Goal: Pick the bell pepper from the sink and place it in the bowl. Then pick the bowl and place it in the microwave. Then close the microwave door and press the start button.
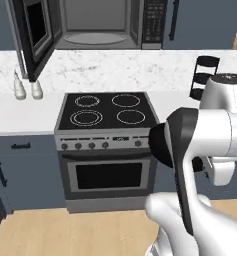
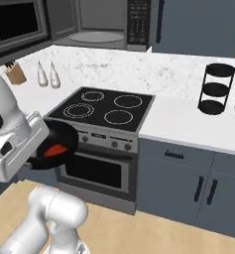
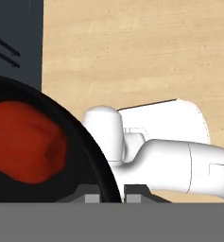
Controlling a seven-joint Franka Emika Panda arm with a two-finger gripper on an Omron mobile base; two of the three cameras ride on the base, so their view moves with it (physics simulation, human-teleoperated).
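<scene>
- You've got one bowl (image 2: 52,144), black, up off the floor in front of the stove.
- One bell pepper (image 3: 26,146), red, lying inside it.
- One microwave (image 1: 97,22), and its one microwave door (image 1: 35,30) stands open.
- One stove (image 1: 106,112), and you can count four burner rings on top and six knobs along its front.
- Two pale shakers (image 1: 27,89), side by side on the worktop (image 2: 183,119).
- One black tiered rack (image 2: 216,89) on that worktop.
</scene>
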